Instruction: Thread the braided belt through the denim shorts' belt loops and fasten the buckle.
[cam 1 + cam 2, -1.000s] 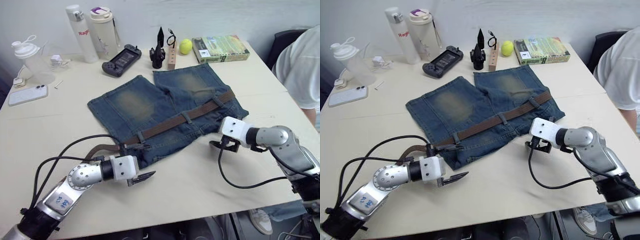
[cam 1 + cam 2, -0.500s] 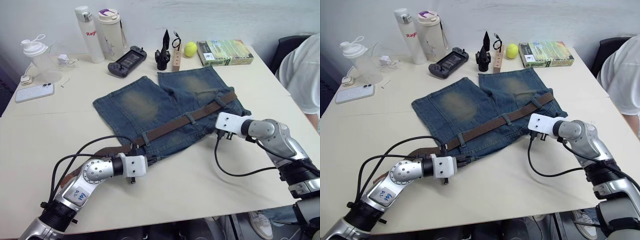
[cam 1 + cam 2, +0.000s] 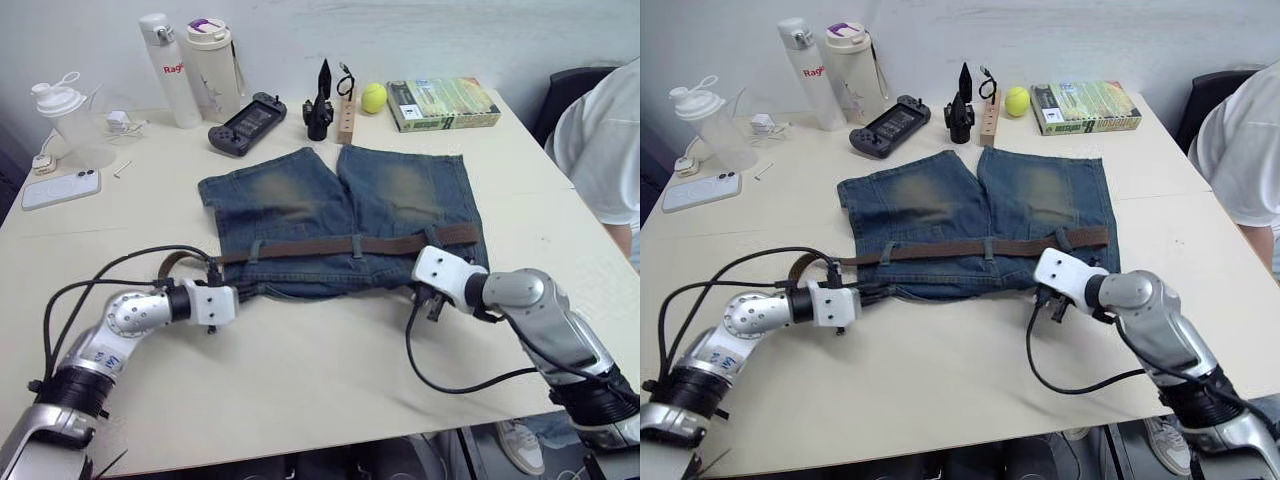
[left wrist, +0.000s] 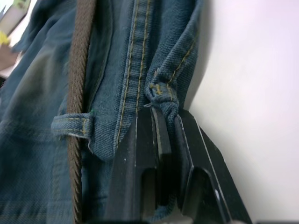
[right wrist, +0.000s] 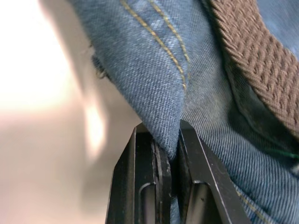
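I see the denim shorts [image 3: 340,220] flat at mid-frame on the bench [image 3: 300,380], the braided belt [image 3: 350,245] across the waistband. My left gripper [image 4: 161,126] and right gripper [image 5: 170,149] each have jaws clamped on the waistband corners.

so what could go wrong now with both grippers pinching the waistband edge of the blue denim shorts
Each gripper, left and right, pinches only a thin fold of the blue denim shorts, so the fabric may slip out. The brown braided belt is unfastened; tugging the shorts could slide it out of the denim belt loops.
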You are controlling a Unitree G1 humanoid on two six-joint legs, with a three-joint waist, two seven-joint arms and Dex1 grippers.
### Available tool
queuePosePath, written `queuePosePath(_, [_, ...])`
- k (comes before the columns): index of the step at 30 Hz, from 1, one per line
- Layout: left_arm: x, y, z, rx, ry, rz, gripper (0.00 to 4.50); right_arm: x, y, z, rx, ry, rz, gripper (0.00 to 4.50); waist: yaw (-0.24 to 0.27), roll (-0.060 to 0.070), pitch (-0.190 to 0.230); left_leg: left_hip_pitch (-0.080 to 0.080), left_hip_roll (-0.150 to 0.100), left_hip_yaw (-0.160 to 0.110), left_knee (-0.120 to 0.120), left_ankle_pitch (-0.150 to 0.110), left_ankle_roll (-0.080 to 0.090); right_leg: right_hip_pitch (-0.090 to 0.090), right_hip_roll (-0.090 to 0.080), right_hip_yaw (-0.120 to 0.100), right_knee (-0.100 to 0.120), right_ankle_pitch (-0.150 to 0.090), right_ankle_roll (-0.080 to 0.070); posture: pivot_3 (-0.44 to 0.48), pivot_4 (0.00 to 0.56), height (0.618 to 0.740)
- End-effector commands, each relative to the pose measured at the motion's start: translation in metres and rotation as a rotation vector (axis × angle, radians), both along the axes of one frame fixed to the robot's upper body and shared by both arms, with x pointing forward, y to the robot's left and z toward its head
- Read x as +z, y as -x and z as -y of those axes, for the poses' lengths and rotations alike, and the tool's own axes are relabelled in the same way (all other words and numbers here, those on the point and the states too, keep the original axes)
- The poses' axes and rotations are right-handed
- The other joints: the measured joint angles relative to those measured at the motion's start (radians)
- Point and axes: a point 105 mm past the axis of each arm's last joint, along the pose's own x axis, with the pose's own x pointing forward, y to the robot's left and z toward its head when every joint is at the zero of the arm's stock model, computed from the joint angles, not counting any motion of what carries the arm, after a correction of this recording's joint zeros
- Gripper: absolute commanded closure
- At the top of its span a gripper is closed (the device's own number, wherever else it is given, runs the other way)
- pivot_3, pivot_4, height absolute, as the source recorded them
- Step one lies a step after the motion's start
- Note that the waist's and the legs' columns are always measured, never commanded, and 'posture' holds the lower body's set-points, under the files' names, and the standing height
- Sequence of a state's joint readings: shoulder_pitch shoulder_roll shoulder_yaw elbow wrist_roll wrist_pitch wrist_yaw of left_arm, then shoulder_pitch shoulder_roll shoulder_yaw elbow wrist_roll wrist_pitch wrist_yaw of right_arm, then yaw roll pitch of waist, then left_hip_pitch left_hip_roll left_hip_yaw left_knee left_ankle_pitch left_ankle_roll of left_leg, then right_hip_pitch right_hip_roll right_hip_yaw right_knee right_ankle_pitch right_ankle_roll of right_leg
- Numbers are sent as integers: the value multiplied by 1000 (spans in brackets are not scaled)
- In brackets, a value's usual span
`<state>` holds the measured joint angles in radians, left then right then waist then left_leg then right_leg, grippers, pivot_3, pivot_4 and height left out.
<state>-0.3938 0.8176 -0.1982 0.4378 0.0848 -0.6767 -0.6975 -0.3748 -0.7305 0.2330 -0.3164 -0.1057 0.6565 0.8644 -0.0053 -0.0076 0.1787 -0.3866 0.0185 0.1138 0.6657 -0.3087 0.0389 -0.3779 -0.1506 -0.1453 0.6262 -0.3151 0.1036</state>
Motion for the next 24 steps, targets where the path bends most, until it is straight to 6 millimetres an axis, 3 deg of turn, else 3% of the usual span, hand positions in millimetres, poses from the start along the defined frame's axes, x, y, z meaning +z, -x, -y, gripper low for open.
queuePosePath(1, [-12,5,-9,3,-7,-56,4500,3,5,-4,-7,-15,0,4437,0,0,0,0,0,0,0,0,0,0,0,-1,0,0,0,0,150,723])
queuePosePath(9, [-8,15,5,-17,104,-71,4500,7,1,3,-112,-81,38,4437,-1,0,0,0,0,1,0,-1,0,0,0,-6,0,0,0,0,150,723])
queuePosePath(17, [2,26,9,-27,176,-168,1154,21,3,14,-132,-134,35,873,2,1,1,-1,-1,0,0,0,0,0,0,-7,0,0,0,0,150,723])
queuePosePath(18, [13,28,8,-22,233,-211,1096,28,5,17,-123,-150,29,294,1,1,1,-1,-1,0,0,0,0,0,0,-7,0,0,0,0,150,723])
queuePosePath(19, [22,32,8,-23,275,-251,1096,35,6,20,-117,-175,31,20,1,1,2,-1,-1,0,0,-1,0,0,0,-7,0,0,0,0,150,723])
queuePosePath(24, [49,39,1,-6,402,-410,1096,67,10,30,-86,-327,-23,20,1,2,3,-2,0,-2,1,0,0,0,0,-7,-1,0,0,0,150,723])
